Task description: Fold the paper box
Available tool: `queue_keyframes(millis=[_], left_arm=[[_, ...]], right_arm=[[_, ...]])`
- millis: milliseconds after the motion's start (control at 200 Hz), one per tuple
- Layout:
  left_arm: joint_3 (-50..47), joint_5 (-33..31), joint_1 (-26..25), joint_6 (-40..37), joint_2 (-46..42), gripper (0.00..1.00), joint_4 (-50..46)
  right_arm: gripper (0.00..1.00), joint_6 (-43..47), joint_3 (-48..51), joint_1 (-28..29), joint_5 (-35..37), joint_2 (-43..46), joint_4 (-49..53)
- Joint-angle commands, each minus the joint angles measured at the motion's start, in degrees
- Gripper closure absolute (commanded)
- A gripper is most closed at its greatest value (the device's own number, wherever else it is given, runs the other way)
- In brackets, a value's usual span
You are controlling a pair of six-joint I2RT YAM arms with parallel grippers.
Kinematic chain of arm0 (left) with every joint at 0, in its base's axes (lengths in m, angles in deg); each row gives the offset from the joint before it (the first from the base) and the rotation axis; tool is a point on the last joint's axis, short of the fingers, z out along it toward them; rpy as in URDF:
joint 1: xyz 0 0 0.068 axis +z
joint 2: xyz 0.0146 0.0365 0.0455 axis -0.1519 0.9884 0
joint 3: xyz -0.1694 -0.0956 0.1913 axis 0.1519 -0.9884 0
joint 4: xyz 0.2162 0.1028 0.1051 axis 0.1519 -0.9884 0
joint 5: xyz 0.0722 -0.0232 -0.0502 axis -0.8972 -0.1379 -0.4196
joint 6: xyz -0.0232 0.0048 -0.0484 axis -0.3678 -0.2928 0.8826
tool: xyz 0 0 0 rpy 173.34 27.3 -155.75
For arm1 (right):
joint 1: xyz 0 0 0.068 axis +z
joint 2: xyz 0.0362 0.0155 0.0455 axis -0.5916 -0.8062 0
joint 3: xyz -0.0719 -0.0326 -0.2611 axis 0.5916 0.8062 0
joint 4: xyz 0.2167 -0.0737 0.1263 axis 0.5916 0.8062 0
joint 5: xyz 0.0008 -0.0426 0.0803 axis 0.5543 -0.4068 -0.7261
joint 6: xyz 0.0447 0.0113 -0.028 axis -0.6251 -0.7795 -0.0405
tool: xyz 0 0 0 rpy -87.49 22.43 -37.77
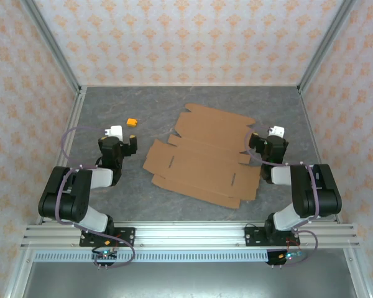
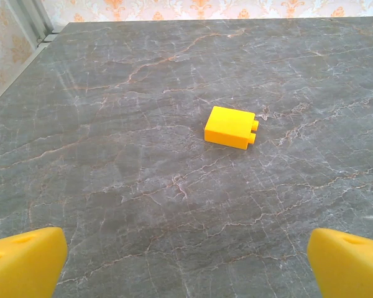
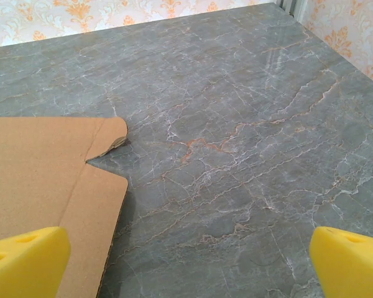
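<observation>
- Lying flat and unfolded, the paper box (image 1: 202, 158) sits mid-table with its flaps spread, slightly toward 3 o'clock on the grey marble table (image 1: 112, 105).
- left gripper (image 2: 186, 266): yellow fingers spread wide, nothing between them. It is at 9 o'clock of the box, apart from it.
- right gripper (image 3: 186, 266): jaws wide too, empty. It is at the box's 3 o'clock edge; in the wrist view a cardboard flap lies at 8 o'clock, running behind the finger on that side.
- orange block (image 2: 231, 126): on bare table at 12 o'clock ahead of the left gripper and 10 o'clock of the box, apart from both.
</observation>
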Motion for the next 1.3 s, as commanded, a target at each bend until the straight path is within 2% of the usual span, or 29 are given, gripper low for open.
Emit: queue_keyframes(millis=[0,686,791,811,901,966,1041,1096,1146,1191,1291], left_arm=[[0.9,-0.7,-0.1,0.1,-0.2,0.00,-0.3],[1.1,0.0,0.2,0.4,-0.2,0.00,-0.6],[2.0,-3.6,0.3,1.6,-1.3,0.00,-2.7],[2.8,-5.3,0.3,2.2,-2.3,0.00,-4.6],[11.0,-9.6,0.2,3.5,-9.1,0.00,-25.0],[14.3,-9.2,0.2,6.8,-13.4,0.00,-33.3],[17.1,-2.8,0.2,14.1,-17.3,0.00,-40.0],[18.7,8.0,-0.3,17.7,-17.9,0.00,-42.8],[19.4,14.6,-2.2,18.8,-17.5,0.00,-43.7],[20.3,15.8,-5.6,18.1,-16.7,0.00,-45.4],[22.6,13.4,-13.1,15.9,-13.9,0.02,-49.9]], right_arm=[[0.01,-0.6,-0.2,0.3,-0.5,0.2,0.0],[0.01,-0.7,-0.4,0.3,-0.6,0.2,0.3],[0.01,-2.2,-1.1,0.3,3.2,1.9,2.3],[0.01,-2.3,-1.6,0.3,3.8,3.5,4.2],[0.01,-6.5,-5.4,0.3,8.5,11.6,18.6],[0.01,-13.6,-6.1,0.3,11.5,18.5,26.1],[0.02,-24.3,-8.3,0.3,10.9,25.6,38.7],[0.06,-27.9,-11.1,0.8,6.9,27.8,48.6],[0.07,-29.6,-14.0,2.0,3.4,28.2,57.8],[0.08,-30.1,-15.3,3.6,0.1,28.6,64.6],[0.08,-31.4,-14.6,6.9,-2.2,31.3,75.9]])
